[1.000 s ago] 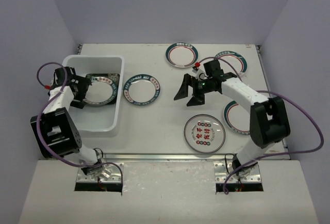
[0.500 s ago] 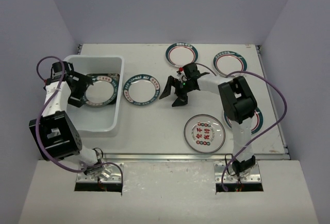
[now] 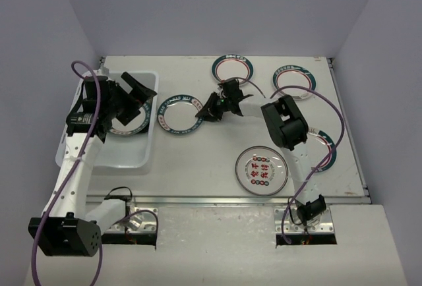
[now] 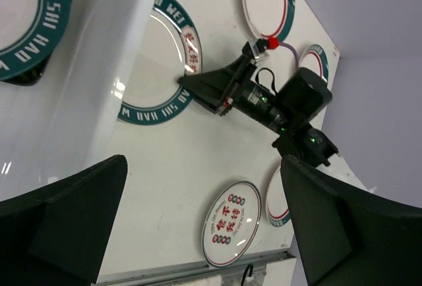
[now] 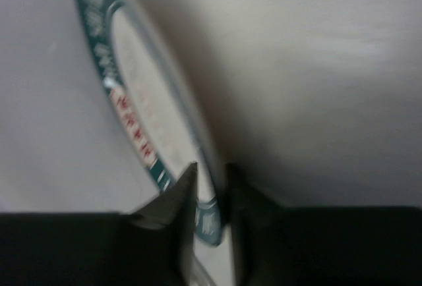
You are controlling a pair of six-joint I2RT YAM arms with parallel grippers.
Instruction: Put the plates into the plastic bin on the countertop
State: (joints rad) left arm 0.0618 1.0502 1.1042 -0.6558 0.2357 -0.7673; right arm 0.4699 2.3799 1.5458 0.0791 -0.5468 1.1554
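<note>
Both jaws of the right gripper [image 3: 206, 110] pinch the rim of a teal-rimmed plate [image 3: 179, 114] on the countertop [image 3: 198, 161] just beside the plastic bin [image 3: 153, 128], above which the left gripper [image 3: 132, 95] hangs wide open

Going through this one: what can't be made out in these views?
Right wrist view: blur hides whether the right gripper clamps the rim of the teal plate.
Top view: the right arm covers the left part of the rightmost plate.
Top view: the left gripper overlaps the binned plate; the left wrist view's edge crops it, so anything under it in the plastic bin is unclear.
</note>
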